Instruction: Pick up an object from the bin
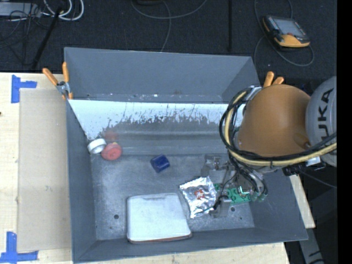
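We can read one marking: the dark letters "UKA", running sideways along the pale grey arm segment at the right, just beside the orange cover. The red print on the crumpled foil packet is too small for us to read.

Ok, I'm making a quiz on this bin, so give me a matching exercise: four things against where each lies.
Things: 1 blue cube; 2 red disc; 3 crinkled foil packet; 4 flat white slab.
Places: A lowest in the view; B beside the gripper; C mid-floor; D beside a white cap, left.
Pairs: 1-C; 2-D; 3-B; 4-A.
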